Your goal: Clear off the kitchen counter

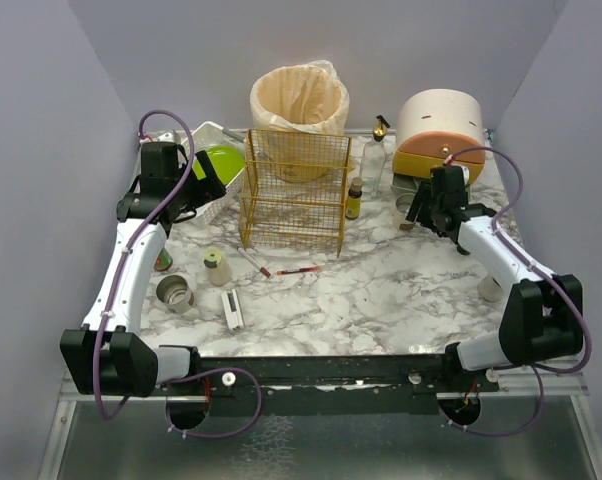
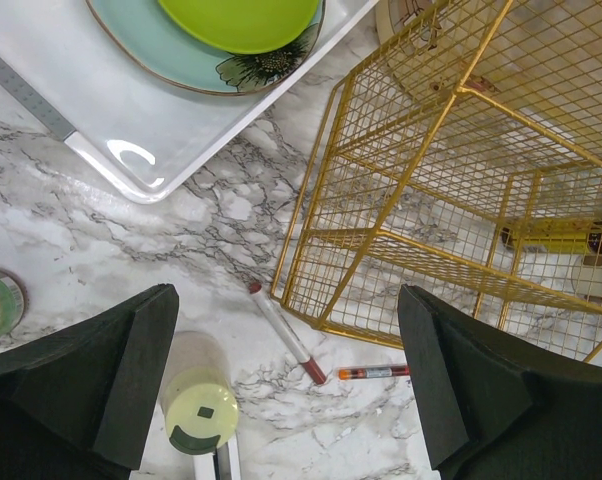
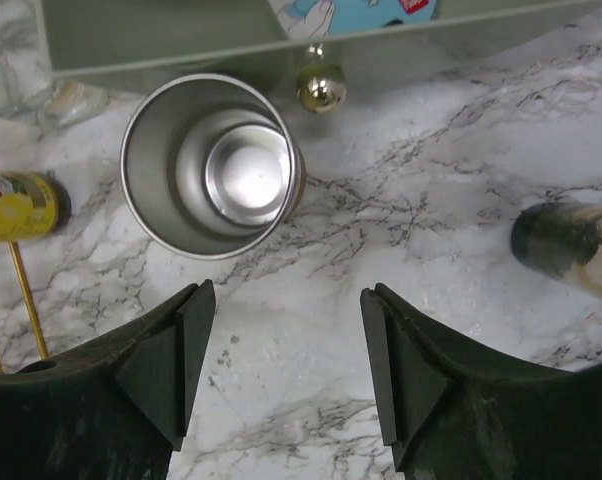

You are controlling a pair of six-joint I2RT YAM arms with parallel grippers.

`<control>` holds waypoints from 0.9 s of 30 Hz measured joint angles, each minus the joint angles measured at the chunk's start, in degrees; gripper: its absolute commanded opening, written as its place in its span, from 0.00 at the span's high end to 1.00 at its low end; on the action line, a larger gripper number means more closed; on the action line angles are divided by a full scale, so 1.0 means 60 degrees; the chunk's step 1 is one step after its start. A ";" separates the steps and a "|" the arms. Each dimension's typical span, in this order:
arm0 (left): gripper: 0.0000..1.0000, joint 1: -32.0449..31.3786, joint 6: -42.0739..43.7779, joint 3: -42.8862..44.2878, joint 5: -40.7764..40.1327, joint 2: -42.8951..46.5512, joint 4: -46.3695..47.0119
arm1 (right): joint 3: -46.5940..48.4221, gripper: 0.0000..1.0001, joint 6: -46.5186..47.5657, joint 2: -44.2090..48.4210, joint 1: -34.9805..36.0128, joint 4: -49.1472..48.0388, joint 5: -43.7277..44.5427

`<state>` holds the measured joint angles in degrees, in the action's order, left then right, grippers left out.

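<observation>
We are finding the worktop [image 1: 381, 290] far from cleared: its marbled surface is carrying loose articles from the near edge to the back wall. At the rear, a lined bin [image 1: 299, 100] is standing behind a gold wire rack [image 1: 294, 190], and a white tray [image 1: 206, 128] holding plates is sitting to the left of them. The left pincer [image 2: 288, 298] is hanging above the gap between tray and rack, its fingers spread wide and holding nothing. The right pincer [image 3: 286, 295] is likewise gaping and empty, and is hovering over bare marble with a steel cup [image 3: 216, 165] standing upright just beyond its left finger. Under the left pincer, a small jar with a pale green lid [image 2: 199, 408] is standing near the left finger, a slim pen [image 2: 286, 345] is lying between the fingers at the foot of the rack, and a short red marker [image 2: 374, 372] is lying just beside the pen's tip. We are judging the step in hand to be the approach, with no article yet grasped by either arm. The next move, in our judgement, is calling for the right pincer to shift towards the cup until its wall is sitting between the fingers, then to descend and close. The left pincer is needing a low, square descent, since the pen is lying flat.
</observation>
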<state>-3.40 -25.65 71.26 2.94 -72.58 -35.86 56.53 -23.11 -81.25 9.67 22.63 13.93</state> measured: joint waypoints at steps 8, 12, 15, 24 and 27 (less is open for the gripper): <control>0.01 0.0000 0.0004 0.0000 0.0007 0.0026 0.0040 | 0.0215 0.40 -0.0073 -0.0408 -0.0492 -0.0933 0.0004; 0.01 0.0000 0.0000 0.0000 0.0011 0.0026 0.0066 | 0.0270 0.43 -0.0153 -0.0838 -0.0554 -0.1293 0.0004; 0.01 0.0000 0.0004 0.0004 0.0015 0.0026 0.0102 | 0.0353 0.45 -0.0175 -0.1224 -0.0568 -0.1457 0.0000; 0.01 0.0000 0.0036 0.0011 0.0047 0.0036 0.0106 | 0.0627 0.59 -0.0342 -0.2018 -0.0568 -0.1821 -0.0004; 0.01 0.0000 0.0040 0.0011 0.0073 0.0066 0.0109 | 0.0627 0.63 -0.0397 -0.2131 -0.0568 -0.1829 0.0000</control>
<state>-3.40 -25.41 71.33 3.38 -72.18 -35.20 60.29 -25.50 -94.04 6.26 11.66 13.93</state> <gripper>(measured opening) 0.989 0.410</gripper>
